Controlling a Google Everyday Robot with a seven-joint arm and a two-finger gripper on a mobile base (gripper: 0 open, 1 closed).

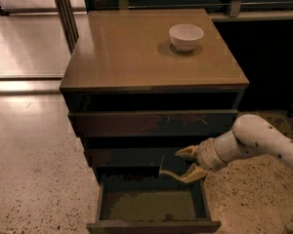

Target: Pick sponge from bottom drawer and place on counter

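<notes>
The bottom drawer [154, 225] is pulled open and shows its olive-tan floor, with nothing on it that I can see. My gripper [184, 165] comes in from the right, just above the drawer's back right part and in front of the middle drawer. It is shut on the sponge [171, 169], a small flat dark piece with a yellowish edge that sticks out to the left of the fingers. The sponge hangs clear of the drawer floor. The tan-brown counter [136, 52] is the cabinet's top, well above the gripper.
A white bowl [186, 36] stands at the back right of the counter. The two upper drawers [151, 123] are nearly closed, with scuffed fronts. Speckled floor lies left and right of the cabinet. A dark metal post [63, 9] stands at the back left.
</notes>
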